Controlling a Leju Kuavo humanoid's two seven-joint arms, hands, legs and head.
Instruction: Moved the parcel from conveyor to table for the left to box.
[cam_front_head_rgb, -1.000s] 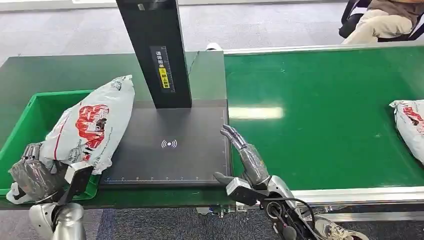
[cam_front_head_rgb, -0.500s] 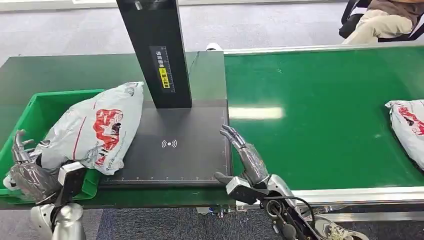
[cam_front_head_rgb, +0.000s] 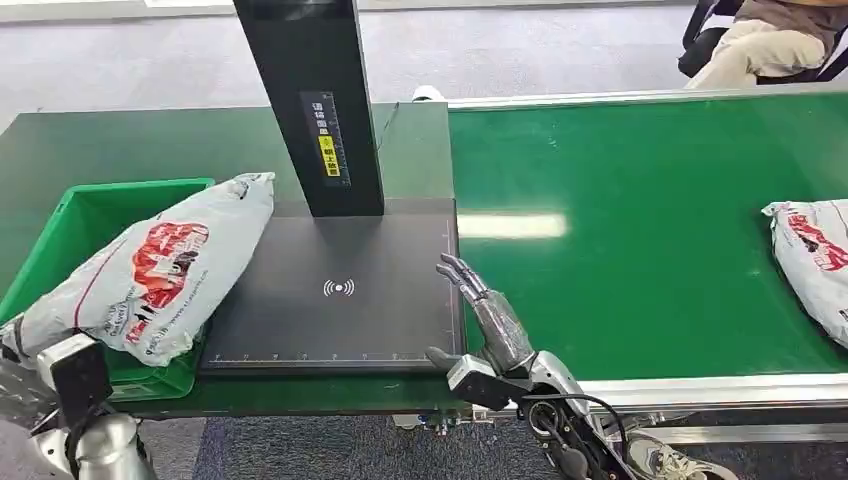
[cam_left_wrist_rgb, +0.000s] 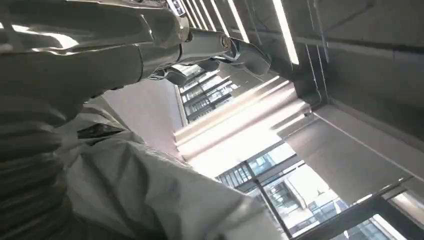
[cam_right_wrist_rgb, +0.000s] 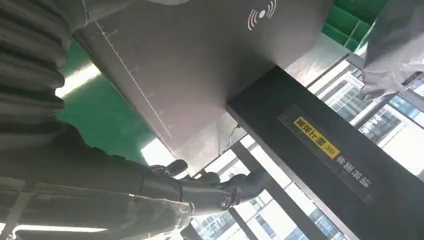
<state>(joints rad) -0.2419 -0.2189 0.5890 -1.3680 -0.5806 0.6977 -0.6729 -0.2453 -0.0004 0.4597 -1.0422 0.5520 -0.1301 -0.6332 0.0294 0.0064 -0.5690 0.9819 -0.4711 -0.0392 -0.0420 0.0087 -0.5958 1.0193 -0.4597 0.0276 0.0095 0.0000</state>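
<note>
The parcel (cam_front_head_rgb: 150, 270), a grey poly mailer with red print, lies slanted across the near right corner of the green bin (cam_front_head_rgb: 70, 225): its upper end reaches over the edge of the dark scanning pad (cam_front_head_rgb: 340, 290) near the foot of the black scanner post (cam_front_head_rgb: 315, 100), while its lower end hangs toward the robot at the bin's front rim. It appears to be carried this way because the left hand (cam_left_wrist_rgb: 60, 65) is under or behind that lower end, lifting the bag over the bin wall instead of dragging it; in the head view only its fingers are hidden behind the bag, the palm showing beside the wrist camera block. The left wrist view shows the crinkled mailer pressed close against the hand's ribbed cover, with the dark fingers (cam_left_wrist_rgb: 240, 50) stretched out straight beyond it, so the bag seems cradled against the palm more than pinched; whether any finger truly clamps it cannot be told. The right hand (cam_front_head_rgb: 485, 320) hovers above the seam between the pad and the green conveyor (cam_front_head_rgb: 650, 230), its fingers (cam_right_wrist_rgb: 220, 192) held nearly straight and slightly apart, gripping nothing, probably parked there so as to be ready for the next item. A second parcel (cam_front_head_rgb: 810, 260) lies at the far right of the belt, well apart from that hand. A seated person (cam_front_head_rgb: 765, 40) is at the far corner beyond the conveyor.
</note>
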